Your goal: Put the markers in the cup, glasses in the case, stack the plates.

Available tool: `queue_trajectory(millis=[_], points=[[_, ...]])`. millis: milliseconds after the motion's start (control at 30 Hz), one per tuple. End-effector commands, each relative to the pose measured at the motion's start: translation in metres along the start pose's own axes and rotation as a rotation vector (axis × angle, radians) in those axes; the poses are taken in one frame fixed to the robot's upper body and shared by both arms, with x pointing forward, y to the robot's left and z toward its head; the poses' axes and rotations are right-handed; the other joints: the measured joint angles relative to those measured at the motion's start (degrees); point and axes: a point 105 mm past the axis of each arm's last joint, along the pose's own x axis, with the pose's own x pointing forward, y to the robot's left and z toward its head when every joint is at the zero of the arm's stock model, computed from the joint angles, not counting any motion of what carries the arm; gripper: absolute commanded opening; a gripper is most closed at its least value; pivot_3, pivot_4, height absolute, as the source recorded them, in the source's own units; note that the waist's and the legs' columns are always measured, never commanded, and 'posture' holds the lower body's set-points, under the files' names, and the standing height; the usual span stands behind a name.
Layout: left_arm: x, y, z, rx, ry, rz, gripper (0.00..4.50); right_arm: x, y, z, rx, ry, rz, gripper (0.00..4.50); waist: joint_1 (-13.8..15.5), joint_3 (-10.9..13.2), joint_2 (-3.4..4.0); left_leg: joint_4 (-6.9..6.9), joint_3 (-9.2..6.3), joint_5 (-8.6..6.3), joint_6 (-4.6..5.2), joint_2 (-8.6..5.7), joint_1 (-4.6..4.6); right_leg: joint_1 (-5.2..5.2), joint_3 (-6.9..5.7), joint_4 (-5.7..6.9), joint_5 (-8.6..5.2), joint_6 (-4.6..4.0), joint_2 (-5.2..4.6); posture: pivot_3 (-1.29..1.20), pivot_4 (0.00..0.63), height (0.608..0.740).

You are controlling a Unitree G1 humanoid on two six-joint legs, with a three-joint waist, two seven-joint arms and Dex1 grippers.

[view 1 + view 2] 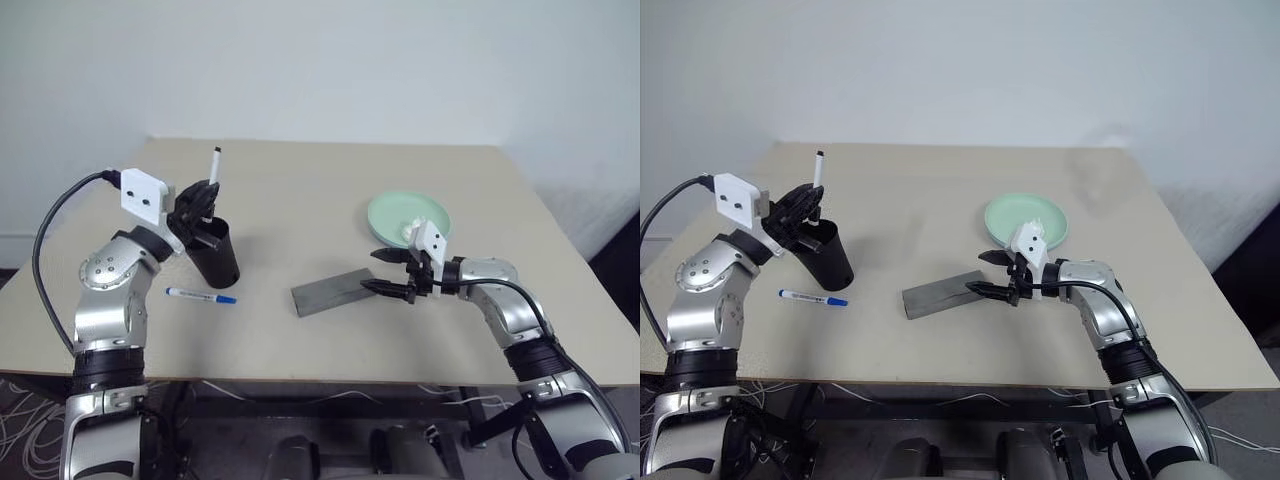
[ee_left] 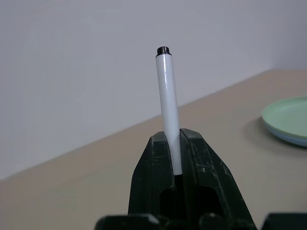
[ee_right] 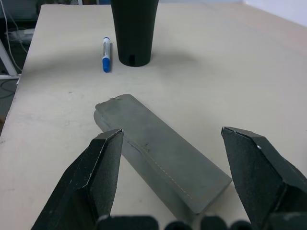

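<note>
My left gripper (image 1: 204, 193) is shut on a white marker (image 1: 214, 168), which stands upright just above the rim of the black cup (image 1: 216, 256); its black end points up (image 2: 164, 50). A blue-capped marker (image 1: 201, 295) lies flat on the table in front of the cup. To the right lies the grey case (image 1: 333, 290), lid closed. My right gripper (image 1: 392, 272) is open at the case's right end, pointing left along it, fingers (image 3: 103, 163) apart above it. Behind sits the mint green plate (image 1: 395, 212), with a light blue plate's rim (image 2: 293, 141) showing beneath it. The glasses are out of view.
The beige table (image 1: 300, 190) has open room in the middle and at the back. Its front edge runs just below the case and the blue-capped marker. A black cable (image 1: 45, 240) loops off my left wrist.
</note>
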Motion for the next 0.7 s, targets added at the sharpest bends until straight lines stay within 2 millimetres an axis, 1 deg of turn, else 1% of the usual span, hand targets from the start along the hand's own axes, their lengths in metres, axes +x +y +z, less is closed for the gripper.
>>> queue_trajectory(millis=[33, 333, 467, 500, 700], points=[[-0.003, 0.011, 0.009, 0.030, -0.048, 0.054, 0.01, -0.001, -0.002, 0.014, -0.053, -0.025, 0.004, 3.56, 0.01, 0.00, 0.00, 0.00, 0.00, 0.00, 0.00, 0.00, 0.00, 0.00, 0.00, 0.00, 0.00, 0.00, 0.00, 0.00, 0.000, 0.740], [-0.004, 0.013, -0.003, 0.011, -0.032, 0.073, 0.01, 0.001, -0.002, 0.016, -0.056, -0.029, 0.007, 3.56, -0.03, 0.00, 0.00, 0.00, 0.01, -0.01, -0.01, 0.01, 0.00, 0.00, -0.01, 0.00, 0.00, 0.00, 0.00, 0.00, 0.000, 0.740], [-0.004, 0.013, -0.005, -0.002, -0.032, 0.074, 1.09, 0.001, -0.002, 0.016, -0.056, -0.029, 0.007, 3.56, -0.04, 0.00, -0.01, 0.01, 0.01, -0.01, -0.01, 0.01, 0.00, 0.00, -0.01, -0.01, 0.00, 0.00, 0.00, 0.00, 0.000, 0.740], [-0.004, 0.013, -0.005, -0.006, -0.033, 0.073, 1.50, 0.001, -0.002, 0.016, -0.057, -0.029, 0.007, 3.56, -0.03, 0.00, -0.01, 0.01, 0.02, -0.01, -0.01, 0.01, 0.00, 0.00, 0.00, -0.01, 0.00, 0.00, 0.00, 0.00, 0.000, 0.740], [-0.003, 0.012, -0.006, 0.007, -0.026, 0.060, 3.48, 0.001, -0.002, 0.016, -0.057, -0.031, 0.005, 3.56, -0.03, 0.00, -0.01, 0.01, 0.01, -0.01, -0.01, 0.01, 0.00, 0.00, -0.01, -0.01, 0.00, 0.00, 0.00, 0.00, 0.000, 0.740]])
